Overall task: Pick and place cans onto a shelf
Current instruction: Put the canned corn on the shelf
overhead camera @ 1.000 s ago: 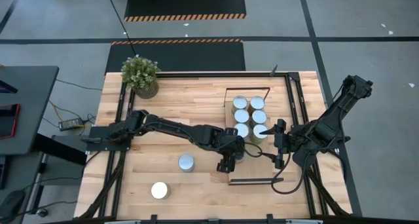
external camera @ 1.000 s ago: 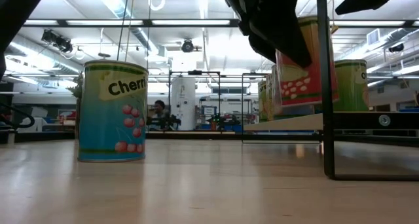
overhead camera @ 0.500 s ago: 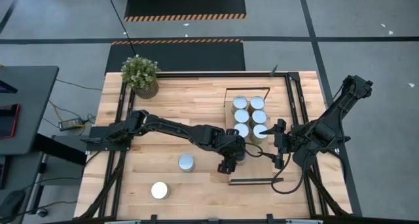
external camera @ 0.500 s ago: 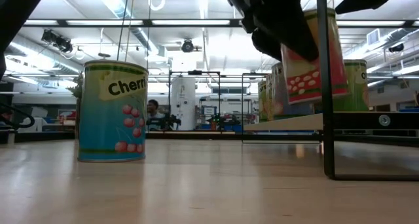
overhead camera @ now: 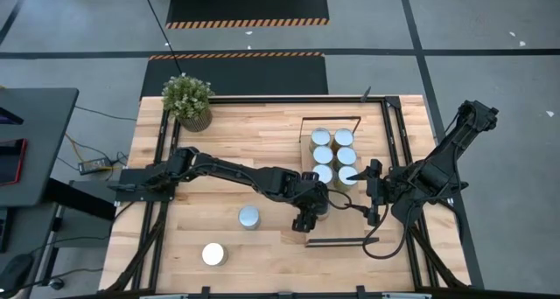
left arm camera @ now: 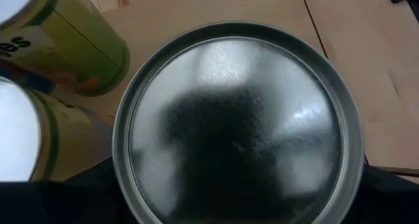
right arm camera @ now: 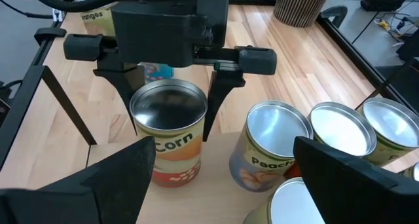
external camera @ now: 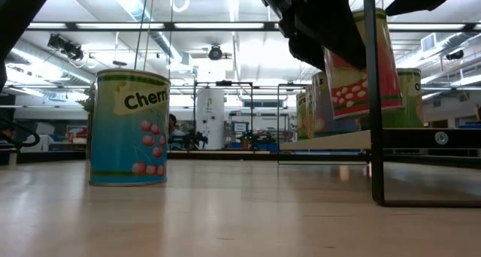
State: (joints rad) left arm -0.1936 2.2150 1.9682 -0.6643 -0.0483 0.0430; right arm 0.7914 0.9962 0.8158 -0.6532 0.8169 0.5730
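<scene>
The left gripper (right arm camera: 167,86) stands over the shelf (overhead camera: 336,220), its two fingers (right arm camera: 213,103) spread to either side of a corn can (right arm camera: 169,132) and closed against its sides. In the low view that can (external camera: 361,61) sits tilted, its base just above the board. Six more cans (overhead camera: 334,156) stand in two rows beside it. The right gripper (overhead camera: 369,194) waits near them with fingers wide apart and nothing between them. Two other cans (overhead camera: 249,217) stand on the table.

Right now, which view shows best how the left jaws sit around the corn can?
The right wrist view: the left gripper straddles the corn can, label readable. Left wrist shows only its lid, low only its tilted side, high mostly hides it.
</scene>
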